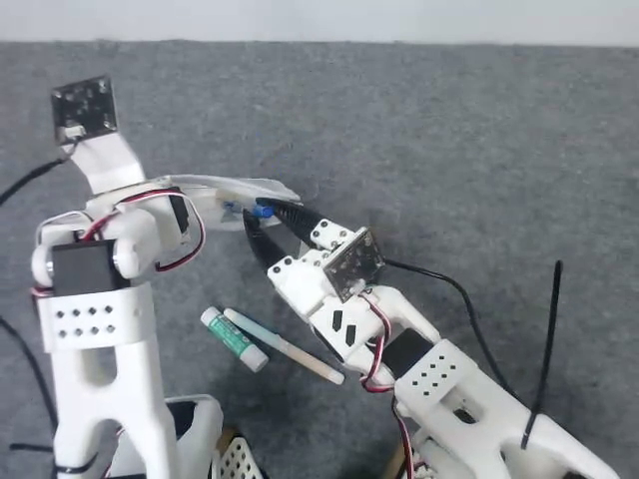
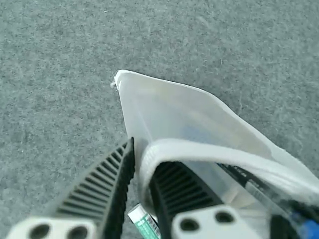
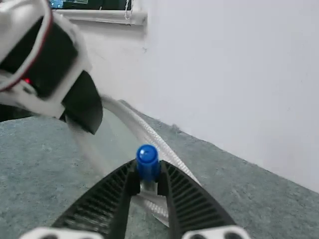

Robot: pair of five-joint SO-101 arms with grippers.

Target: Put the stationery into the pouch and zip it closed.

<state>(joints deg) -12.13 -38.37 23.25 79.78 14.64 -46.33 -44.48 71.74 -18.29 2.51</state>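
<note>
High view, left to right: the left hand (image 2: 139, 155) clamps the rim of a clear pouch (image 1: 238, 193) on the grey tabletop (image 1: 479, 130). The right hand (image 1: 263, 226) grips a blue-capped pen (image 1: 262, 211) at the pouch's mouth. Nearer the arms' bases, 2 items lie touching: a green-labelled tube (image 1: 232, 340) and a slim pen (image 1: 292, 351).

Tabletop (image 1: 449, 130): covered all over in grey short-pile felt, even in tone, with a few pale lint specks. White wall (image 1: 319, 20) runs along its far edge in a straight seam. In the right wrist view the wall is plain and unmarked. A white ledge (image 3: 107, 17) juts from it high up; what sits on the ledge is too blurred to tell.
</note>
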